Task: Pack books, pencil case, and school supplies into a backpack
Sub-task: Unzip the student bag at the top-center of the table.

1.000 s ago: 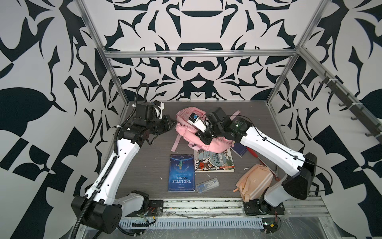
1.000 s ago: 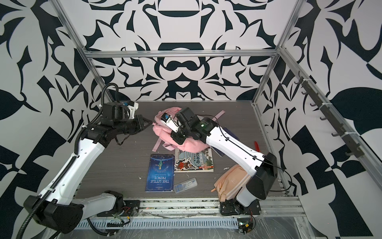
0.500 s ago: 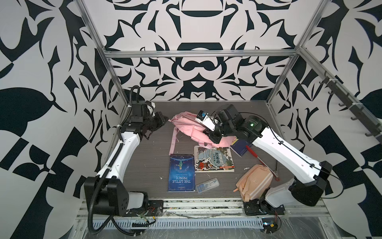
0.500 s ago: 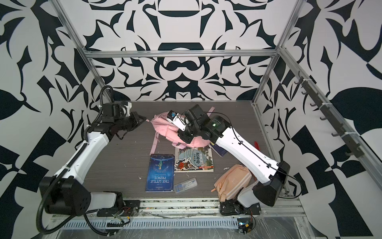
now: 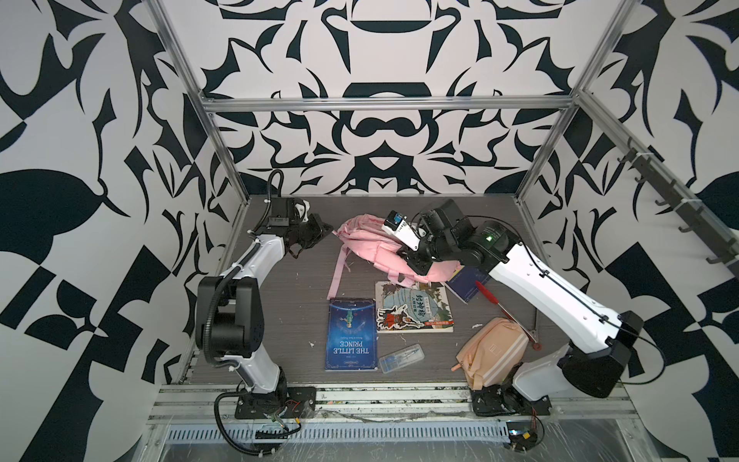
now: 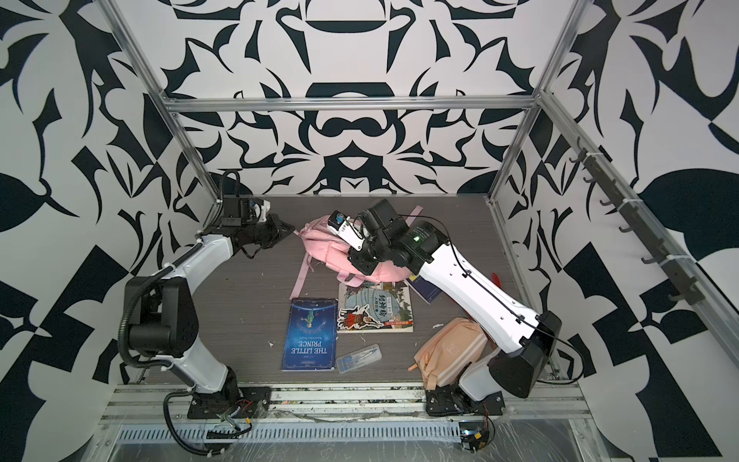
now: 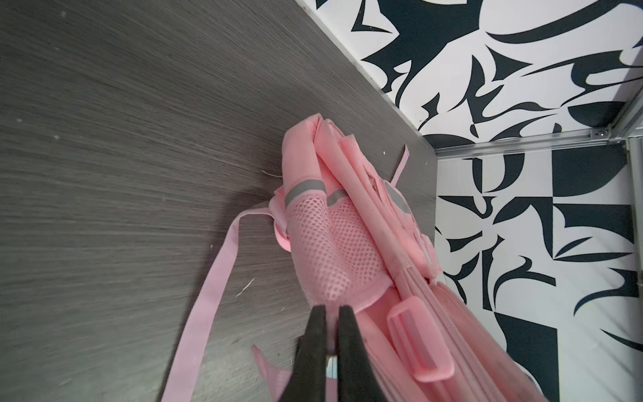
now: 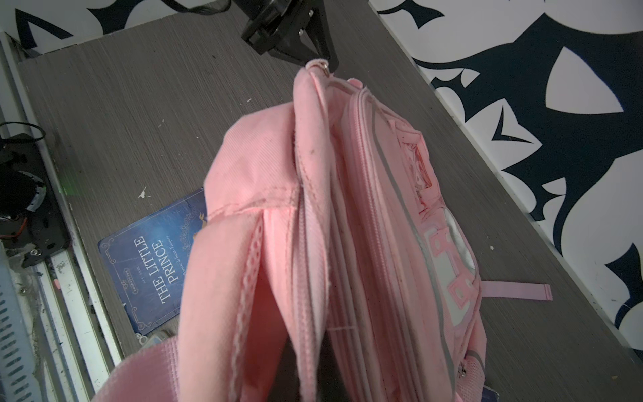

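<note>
**Packing scene, arms at the bag.** The pink backpack [image 5: 370, 250] lies at upper centre of the table [image 5: 288, 304], held between both arms. The left gripper [image 7: 332, 308], jaws closed, pinches the bag's edge beside the mesh pocket [image 7: 334, 250]. The right gripper [image 5: 411, 262], jaws closed, clamps fabric at the opposite end. Below the bag in both top views lie the books [image 5: 352, 334] and the clear supplies box [image 5: 401, 358], with the pencil case [image 5: 494, 352] at lower right.

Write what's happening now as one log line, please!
left fingers: shut on backpack | right fingers: shut on backpack | books, pencil case, box: not packed
</note>
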You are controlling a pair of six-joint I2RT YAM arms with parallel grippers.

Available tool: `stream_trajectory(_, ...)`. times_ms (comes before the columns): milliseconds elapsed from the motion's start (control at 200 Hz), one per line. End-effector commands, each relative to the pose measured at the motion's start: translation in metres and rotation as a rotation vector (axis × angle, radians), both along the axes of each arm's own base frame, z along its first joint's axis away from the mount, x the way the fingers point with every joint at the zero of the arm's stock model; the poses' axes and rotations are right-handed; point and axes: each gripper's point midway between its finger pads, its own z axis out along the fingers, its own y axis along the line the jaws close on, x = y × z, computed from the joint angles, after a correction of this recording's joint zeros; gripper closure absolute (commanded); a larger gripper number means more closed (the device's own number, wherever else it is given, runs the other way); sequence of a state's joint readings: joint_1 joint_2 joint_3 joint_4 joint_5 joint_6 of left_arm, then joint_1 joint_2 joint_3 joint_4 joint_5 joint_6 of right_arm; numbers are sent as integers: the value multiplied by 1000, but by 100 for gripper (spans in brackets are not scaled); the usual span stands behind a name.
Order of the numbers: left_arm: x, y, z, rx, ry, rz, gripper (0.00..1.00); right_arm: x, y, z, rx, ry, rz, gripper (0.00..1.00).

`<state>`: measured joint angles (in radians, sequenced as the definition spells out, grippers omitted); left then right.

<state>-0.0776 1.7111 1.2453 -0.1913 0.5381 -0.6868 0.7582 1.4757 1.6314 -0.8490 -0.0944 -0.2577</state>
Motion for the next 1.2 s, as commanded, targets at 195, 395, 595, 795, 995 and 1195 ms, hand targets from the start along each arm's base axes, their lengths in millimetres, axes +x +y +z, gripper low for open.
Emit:
stream_trajectory(195,21,25,-17,32,24,91,100,8,8,-19,29,27,-13,100)
stream_trajectory(395,-17,33,-45,68,138,78,44,49,47,-78,83,85,-51,100)
stream_trajectory(595,-73,55,-33,60,187,59,14,83,63,-106,99,113,-108,100)
stream_trajectory(795,-147,45,-38,57,298,-18,1,88,65,-141,29,176,-113,100)
stream_trajectory(995,-207,39,-66,-4,324,29,4,61,59,-184,4,305,-116,91)
stream_trajectory(1195,-214,34,-66,-83,331,72,5,67,61,-160,27,279,-146,51)
